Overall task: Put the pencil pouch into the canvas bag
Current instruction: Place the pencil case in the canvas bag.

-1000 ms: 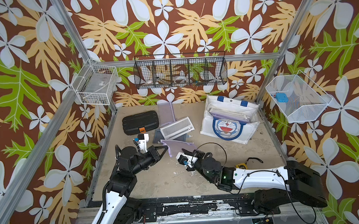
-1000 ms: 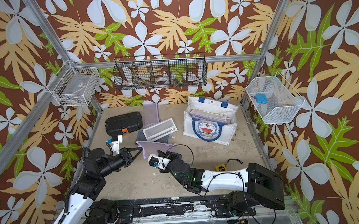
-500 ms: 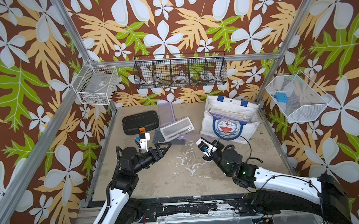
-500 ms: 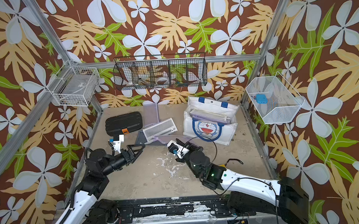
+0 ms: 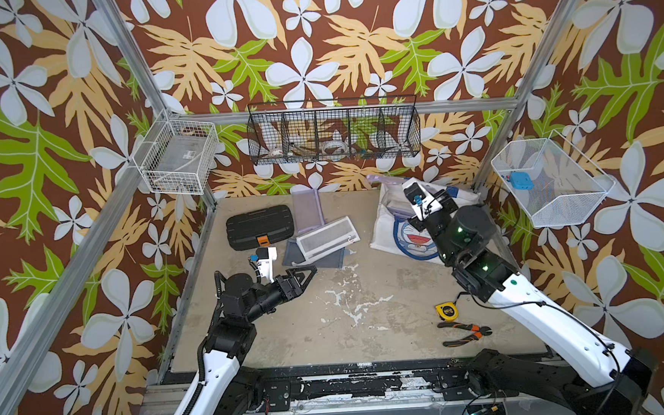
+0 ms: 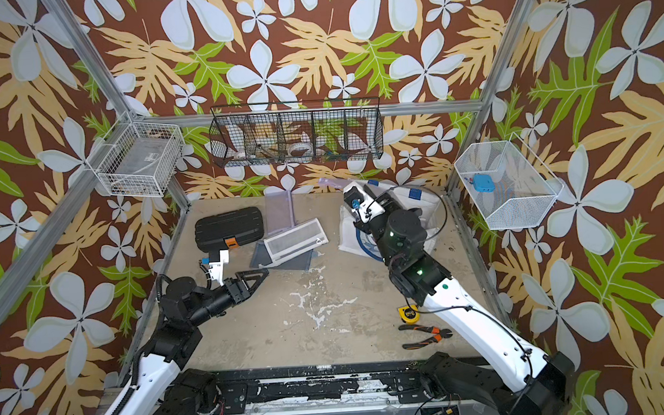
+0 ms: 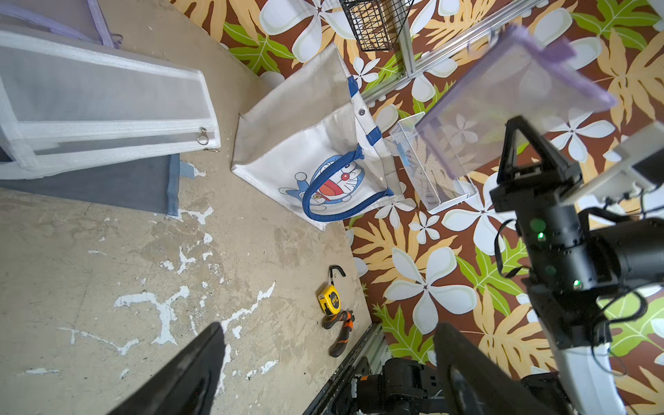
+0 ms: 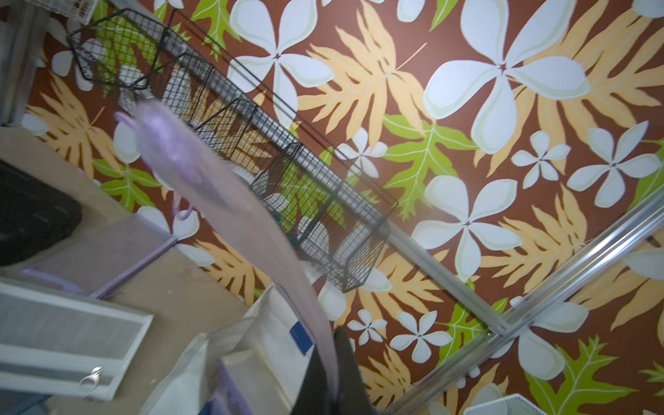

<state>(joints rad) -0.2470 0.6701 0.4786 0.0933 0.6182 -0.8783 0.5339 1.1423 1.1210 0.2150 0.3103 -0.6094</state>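
Though near canvas bag (image 5: 384,231), pouches (image 5: 326,238) apart.

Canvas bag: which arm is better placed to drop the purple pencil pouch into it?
Right. The right gripper is shut on the purple pencil pouch, holding it just above the canvas bag. The left gripper is open, empty and well away from the bag.

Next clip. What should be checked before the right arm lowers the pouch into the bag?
1. Grip: right gripper shut on pouch: ok.
2. Lift: pouch off the table: ok.
3. Mouth of bag open: ok.
4. Aim: pouch lined up over the mouth: cannot tell.
5. Other arm: left gripper open, away from bag: ok.
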